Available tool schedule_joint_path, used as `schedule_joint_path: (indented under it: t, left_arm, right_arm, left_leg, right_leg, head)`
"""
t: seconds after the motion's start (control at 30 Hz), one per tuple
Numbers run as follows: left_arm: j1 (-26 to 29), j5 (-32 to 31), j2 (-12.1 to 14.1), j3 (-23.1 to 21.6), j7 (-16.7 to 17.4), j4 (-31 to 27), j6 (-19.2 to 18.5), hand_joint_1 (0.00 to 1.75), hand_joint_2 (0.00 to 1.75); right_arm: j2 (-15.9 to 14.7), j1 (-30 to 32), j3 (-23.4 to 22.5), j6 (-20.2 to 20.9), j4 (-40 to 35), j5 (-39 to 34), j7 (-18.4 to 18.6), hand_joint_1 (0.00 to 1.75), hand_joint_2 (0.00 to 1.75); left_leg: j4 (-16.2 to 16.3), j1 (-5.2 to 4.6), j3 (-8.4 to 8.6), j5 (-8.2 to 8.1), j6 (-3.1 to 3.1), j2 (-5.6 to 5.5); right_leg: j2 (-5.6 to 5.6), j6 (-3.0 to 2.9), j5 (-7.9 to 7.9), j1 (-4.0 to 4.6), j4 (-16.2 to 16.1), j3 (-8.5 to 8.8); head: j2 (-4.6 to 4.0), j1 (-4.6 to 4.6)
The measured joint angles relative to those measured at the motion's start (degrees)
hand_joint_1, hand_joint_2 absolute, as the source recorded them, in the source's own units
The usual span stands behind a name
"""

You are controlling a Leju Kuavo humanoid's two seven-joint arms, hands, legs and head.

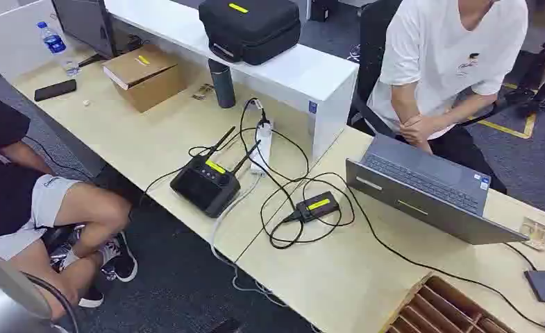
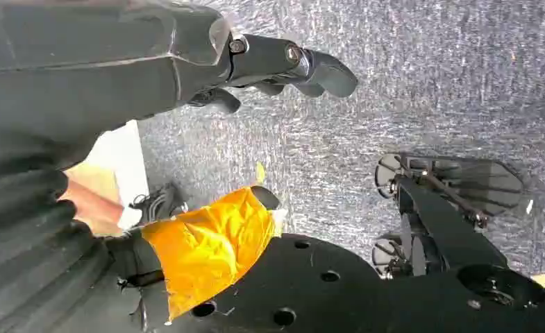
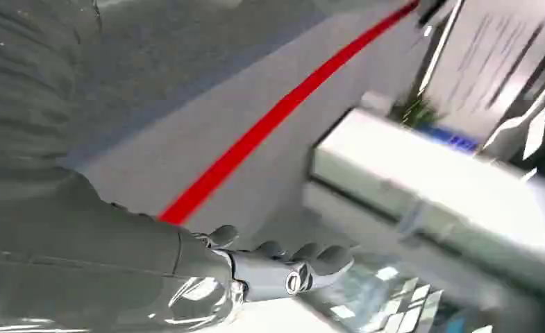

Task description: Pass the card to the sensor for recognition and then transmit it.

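The surface [image 1: 179, 139] looks like pale, matt wood laminate, and the slatted tray [image 1: 444, 311] at its near edge is bare brown wood. The laptop [image 1: 429, 187] has a smooth grey, seemingly metal shell, the box [image 1: 144, 76] is plain cardboard, and the black case [image 1: 250, 28] looks like matt fabric. Beneath the left hand [image 2: 283, 66], with its glossy dark plastic fingers [image 2: 328, 73], the floor [image 2: 429, 83] is rough grey carpet.

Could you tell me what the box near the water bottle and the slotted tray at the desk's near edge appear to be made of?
The box looks like plain brown corrugated cardboard: matte, with folded flaps and a yellow label on top. The slotted tray appears to be wood, or possibly a thin board, with brown dividers and a pale cut edge; the finish looks unpolished. The water bottle seems clear plastic with a blue label.
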Motion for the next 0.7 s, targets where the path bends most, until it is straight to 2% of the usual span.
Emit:
schedule_joint_path:
  t: [0.03, 0.13, 0.23, 0.27, 0.33, 0.43, 0.53, 0.63, 0.7]
  left_arm:
    - [0.0, 0.0, 0.0, 0.0, 0.0, 0.0, 0.0, 0.00, 1.75]
    - [0.0, -0.7, 0.1, 0.0, 0.0, 0.0, 0.0, 0.00, 1.75]
    - [-0.2, -1.7, 0.3, -0.1, 0.2, 0.0, -0.2, 0.00, 1.75]
    - [-0.2, -2.1, 0.4, -0.1, 0.6, 0.0, -0.2, 0.00, 1.75]
    - [-0.4, -2.8, 0.5, -0.2, 1.1, 0.0, -0.3, 0.00, 1.75]
    - [-0.6, -4.0, 0.8, -0.3, 1.6, 0.0, -0.6, 0.00, 1.75]
    - [-0.7, -5.5, 1.0, -1.0, 1.7, 0.0, -1.4, 0.00, 1.75]
    - [-1.0, -6.8, 1.3, -1.8, 1.2, 0.0, -2.3, 0.00, 1.75]
    - [-1.4, -7.4, 1.4, -2.2, 0.8, 0.0, -2.5, 0.00, 1.75]
  right_arm:
    - [0.1, 0.6, 2.9, 0.0, -2.6, -0.2, -0.6, 0.00, 1.75]
    - [0.5, 2.5, 11.2, 0.6, -13.1, -1.0, 1.4, 0.00, 1.75]
    - [0.4, 1.9, 18.6, -3.0, -19.1, 3.3, 1.7, 0.00, 1.75]
    - [0.4, 1.4, 22.5, -4.0, -21.6, 4.8, 1.8, 0.00, 1.75]
    - [0.3, -0.4, 29.0, -5.6, -25.0, 7.4, 4.7, 0.00, 1.75]
    - [0.2, -5.2, 40.0, -10.2, -27.8, 12.5, 8.4, 0.00, 1.75]
    - [0.4, -11.0, 50.6, -12.7, -28.2, 18.1, 10.4, 0.00, 1.75]
    - [3.2, -17.3, 61.1, -18.8, -27.4, 25.8, 12.3, 0.00, 1.75]
    - [4.8, -19.8, 66.9, -20.8, -26.7, 27.2, 12.5, 0.00, 1.75]
  left_leg:
    - [0.0, 0.00, 0.02, 0.00, 0.00, -0.01]
    - [0.0, 0.01, -0.02, 0.03, 0.03, -0.07]
    - [0.0, 0.06, -0.09, 0.03, 0.02, -0.06]
    - [0.0, 0.06, -0.03, 0.03, 0.02, 0.02]
    - [0.0, 0.07, -0.05, 0.02, 0.02, 0.05]
    - [0.0, 0.11, 0.05, 0.08, -0.03, 0.05]
    - [0.0, 0.12, 0.00, 0.16, -0.07, 0.00]
    - [0.0, 0.22, 0.09, 0.20, -0.14, 0.07]
    - [0.0, 0.22, 0.04, 0.22, -0.17, -0.06]
  right_leg:
    - [0.00, 0.00, 0.00, 0.00, 0.0, 0.01]
    - [-0.05, 0.00, 0.00, 0.01, 0.1, 0.01]
    - [-0.04, -0.01, 0.00, 0.07, 0.1, 0.06]
    - [0.04, -0.02, 0.01, 0.07, 0.1, 0.04]
    - [0.10, -0.02, 0.01, 0.08, 0.1, 0.05]
    - [0.12, -0.04, 0.03, 0.10, 0.1, 0.07]
    - [0.07, -0.07, 0.07, 0.11, 0.2, 0.07]
    - [0.15, -0.18, 0.14, 0.21, 0.2, 0.06]
    - [0.02, -0.18, 0.14, 0.22, 0.2, 0.07]
  head:
    - [0.00, 0.02]
    - [0.00, 0.02]
    - [0.00, 0.04]
    - [0.00, -0.04]
    - [0.00, 0.02]
    - [0.00, 0.02]
    - [0.00, 0.02]
    - [0.00, 0.00]
    - [0.00, 0.02]
